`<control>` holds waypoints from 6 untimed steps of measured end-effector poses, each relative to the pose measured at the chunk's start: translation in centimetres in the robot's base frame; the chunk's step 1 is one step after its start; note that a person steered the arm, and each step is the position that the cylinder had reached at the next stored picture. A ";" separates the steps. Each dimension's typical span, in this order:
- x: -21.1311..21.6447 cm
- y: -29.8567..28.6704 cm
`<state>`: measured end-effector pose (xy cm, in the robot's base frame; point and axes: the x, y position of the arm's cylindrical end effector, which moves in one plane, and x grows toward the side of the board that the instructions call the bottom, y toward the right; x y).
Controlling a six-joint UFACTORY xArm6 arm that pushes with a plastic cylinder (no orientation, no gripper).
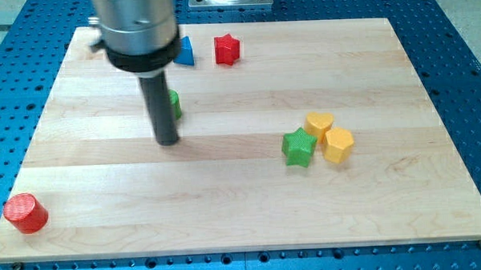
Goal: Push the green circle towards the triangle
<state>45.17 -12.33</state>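
Green circle [175, 103]: it lay in the upper left part of the counter [227, 208], mostly hidden behind the rod, with only a green sliver showing on the rod's right side.
How it would handle: probably light, rigid plastic that would slide readily on the smooth wood; being round, it would likely slip sideways off an off-centre push (a judgement, not something seen).
Where to press: there was no hand to open or close, only the rod, so nothing was held; contact belonged on the circle's lower side, opposite the triangle.
My tip [168, 142]: it sat just below and slightly left of the circle; whether it touched could not be told.
Blue triangle [185, 52]: above the circle, partly covered by the arm's housing.
Red star [227, 50]: just right of the triangle, near enough to be nudged if the circle drifted right.
Others: a green star [299, 147], a yellow heart [319, 123] and a yellow hexagon [338, 145] clustered well apart at the right; a red cylinder [25, 213] at the lower left. None blocked the way.
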 end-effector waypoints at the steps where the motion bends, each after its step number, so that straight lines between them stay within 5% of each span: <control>1: -1.8 0.9; 3: -2.5 2.8; 5: -7.8 3.2; 6: -4.6 4.3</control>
